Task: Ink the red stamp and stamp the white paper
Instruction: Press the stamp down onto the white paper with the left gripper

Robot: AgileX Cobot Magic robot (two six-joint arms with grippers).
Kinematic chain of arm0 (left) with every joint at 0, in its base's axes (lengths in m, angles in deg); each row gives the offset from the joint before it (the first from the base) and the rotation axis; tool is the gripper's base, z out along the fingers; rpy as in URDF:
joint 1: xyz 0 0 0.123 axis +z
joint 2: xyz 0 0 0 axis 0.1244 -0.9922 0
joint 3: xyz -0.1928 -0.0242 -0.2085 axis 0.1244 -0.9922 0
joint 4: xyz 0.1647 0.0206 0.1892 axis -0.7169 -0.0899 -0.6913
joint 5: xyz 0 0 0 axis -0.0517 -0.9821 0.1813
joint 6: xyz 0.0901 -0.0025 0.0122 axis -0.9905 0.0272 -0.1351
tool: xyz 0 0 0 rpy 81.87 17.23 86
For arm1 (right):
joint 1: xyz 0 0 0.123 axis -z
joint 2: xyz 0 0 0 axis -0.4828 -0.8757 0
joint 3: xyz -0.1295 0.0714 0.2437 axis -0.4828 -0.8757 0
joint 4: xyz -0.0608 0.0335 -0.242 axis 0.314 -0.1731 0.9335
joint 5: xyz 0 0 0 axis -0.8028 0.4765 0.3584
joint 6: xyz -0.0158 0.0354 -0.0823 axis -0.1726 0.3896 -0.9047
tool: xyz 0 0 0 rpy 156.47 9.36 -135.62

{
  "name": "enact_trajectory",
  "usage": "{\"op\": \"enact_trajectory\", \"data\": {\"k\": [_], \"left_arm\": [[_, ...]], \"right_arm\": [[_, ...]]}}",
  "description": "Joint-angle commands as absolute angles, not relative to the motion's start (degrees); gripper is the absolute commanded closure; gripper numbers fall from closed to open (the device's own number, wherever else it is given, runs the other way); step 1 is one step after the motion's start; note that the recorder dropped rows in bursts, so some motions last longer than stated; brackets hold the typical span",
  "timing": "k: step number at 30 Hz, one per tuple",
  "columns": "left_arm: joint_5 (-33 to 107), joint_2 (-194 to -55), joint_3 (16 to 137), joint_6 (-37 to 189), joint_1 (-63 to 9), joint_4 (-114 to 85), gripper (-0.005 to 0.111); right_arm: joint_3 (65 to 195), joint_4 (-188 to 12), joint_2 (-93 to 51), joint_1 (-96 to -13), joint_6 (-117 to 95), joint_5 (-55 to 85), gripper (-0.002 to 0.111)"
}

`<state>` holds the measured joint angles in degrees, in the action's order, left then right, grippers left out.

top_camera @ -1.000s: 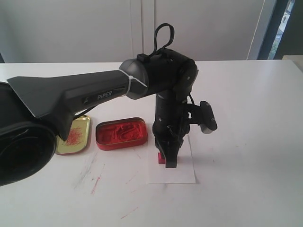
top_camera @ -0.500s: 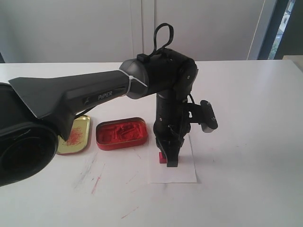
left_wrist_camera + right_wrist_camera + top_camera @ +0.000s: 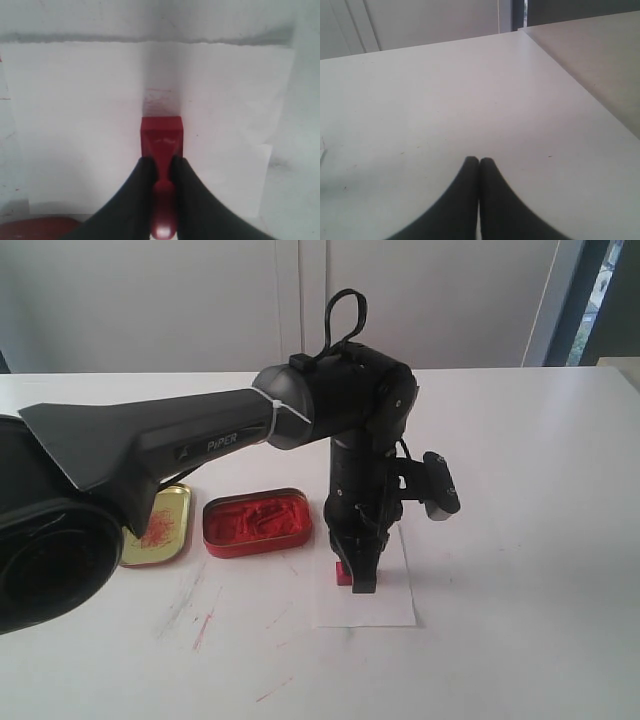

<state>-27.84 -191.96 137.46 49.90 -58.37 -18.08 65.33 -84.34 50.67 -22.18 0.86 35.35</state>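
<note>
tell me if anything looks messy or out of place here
Yes: red ink streaks smear the white tabletop near the open ink tin, off the white paper. The gold lid beside the tin is smudged red too. Nothing looks tipped or broken.

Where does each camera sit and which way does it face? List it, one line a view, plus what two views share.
Exterior: off the arms, above the table, facing the wall; shows the left arm, the left pincer gripping the stamp at the paper, near the tin.
Left wrist: on that arm, looking down past the left pincer at stamp and paper.
Right wrist: on the other arm, looking across the table; shows the shut right pincer.
Shared: exterior and left wrist both show stamp, paper, left pincer.
</note>
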Motion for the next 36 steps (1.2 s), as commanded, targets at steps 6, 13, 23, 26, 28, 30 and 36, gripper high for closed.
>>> {"op": "enact_trajectory", "data": {"k": [6,13,23,26,28,30,36], "left_arm": [[-33.19,-196.63,135.54,49.94,-58.60,-17.69,0.107],[-33.19,-198.19,135.41,49.94,-58.60,-16.31,0.107],[-33.19,-195.26,135.52,50.05,-58.60,-18.21,0.107],[-33.19,-194.13,135.52,50.05,-58.60,-18.21,0.107],[-33.19,-193.67,135.52,50.05,-58.60,-18.21,0.107],[-33.19,-193.02,135.52,50.05,-58.60,-18.35,0.107],[-33.19,-190.76,135.52,50.05,-58.60,-18.35,0.107]], "right_arm": [[65.04,-83.87,50.96,-21.95,0.00,34.48,0.108],[65.04,-83.87,50.96,-21.95,0.12,34.48,0.108],[65.04,-83.87,50.96,-21.95,0.12,34.48,0.108],[65.04,-83.87,50.96,-21.95,0.12,34.48,0.108],[65.04,-83.87,50.96,-21.95,0.12,34.48,0.108],[65.04,-83.87,50.96,-21.95,0.12,34.48,0.108],[65.04,-83.87,50.96,-21.95,0.12,34.48,0.108]]}}
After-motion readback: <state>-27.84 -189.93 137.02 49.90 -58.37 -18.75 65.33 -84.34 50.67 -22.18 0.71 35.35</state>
